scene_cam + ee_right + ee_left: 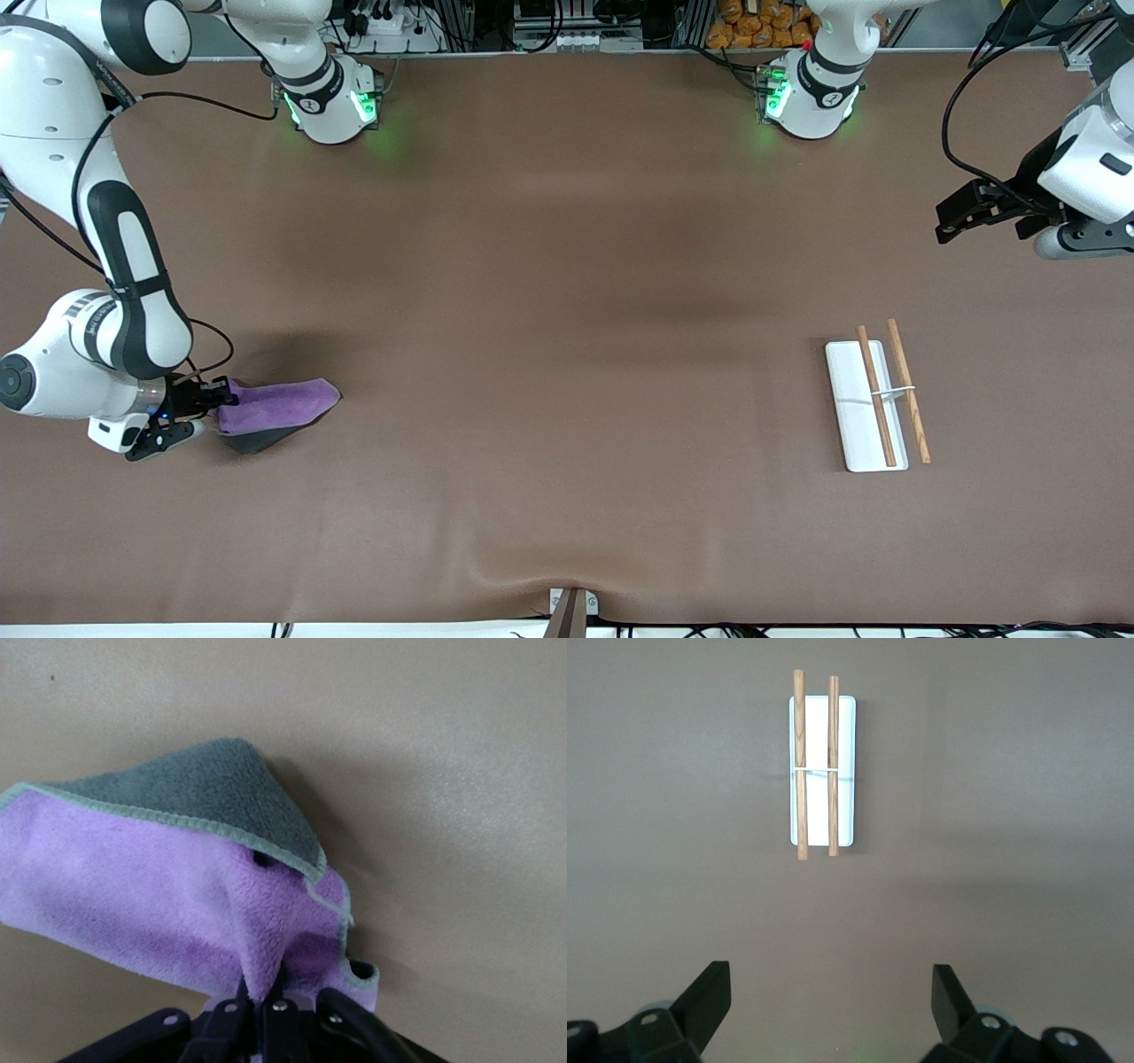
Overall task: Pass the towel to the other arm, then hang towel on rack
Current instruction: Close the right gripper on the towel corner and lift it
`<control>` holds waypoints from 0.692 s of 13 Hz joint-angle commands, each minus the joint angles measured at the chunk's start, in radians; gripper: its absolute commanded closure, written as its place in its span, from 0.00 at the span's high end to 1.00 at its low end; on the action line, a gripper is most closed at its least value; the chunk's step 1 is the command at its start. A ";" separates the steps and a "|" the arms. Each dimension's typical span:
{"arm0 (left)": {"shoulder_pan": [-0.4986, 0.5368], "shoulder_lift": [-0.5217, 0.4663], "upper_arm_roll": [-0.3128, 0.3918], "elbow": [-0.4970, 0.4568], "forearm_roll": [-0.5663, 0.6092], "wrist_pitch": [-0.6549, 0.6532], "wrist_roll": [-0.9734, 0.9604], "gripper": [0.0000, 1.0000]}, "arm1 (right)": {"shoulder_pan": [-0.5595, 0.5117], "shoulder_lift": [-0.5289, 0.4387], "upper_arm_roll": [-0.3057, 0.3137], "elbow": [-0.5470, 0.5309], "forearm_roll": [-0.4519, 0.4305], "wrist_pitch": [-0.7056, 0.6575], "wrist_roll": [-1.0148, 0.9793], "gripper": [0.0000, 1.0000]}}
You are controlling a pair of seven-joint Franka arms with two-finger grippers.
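The purple towel with its dark grey reverse lies on the table at the right arm's end, fairly near the front camera. My right gripper is shut on the towel's edge, and in the right wrist view a fold of the purple towel is pinched between the jaws at my right gripper. The rack, a white base with two brown rods, stands toward the left arm's end. My left gripper waits open in the air above that end of the table. The left wrist view shows the rack beneath my left gripper.
The brown table covering spreads wide between towel and rack. Both arm bases stand along the edge farthest from the front camera. A small bracket sits at the table's edge nearest that camera.
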 commanded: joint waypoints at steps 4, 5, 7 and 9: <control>0.005 0.005 -0.002 0.013 -0.012 -0.015 0.021 1.00 | -0.003 -0.042 0.015 0.138 0.001 -0.122 -0.100 0.00; 0.005 0.005 -0.002 0.013 -0.012 -0.015 0.021 1.00 | 0.001 -0.039 0.015 0.193 -0.016 -0.184 -0.097 0.00; 0.005 0.005 -0.002 0.013 -0.010 -0.015 0.021 1.00 | 0.047 -0.042 0.014 0.257 -0.060 -0.230 -0.094 0.00; 0.005 0.007 -0.002 0.012 -0.010 -0.015 0.023 1.00 | 0.072 -0.045 0.018 0.271 -0.063 -0.247 -0.100 0.00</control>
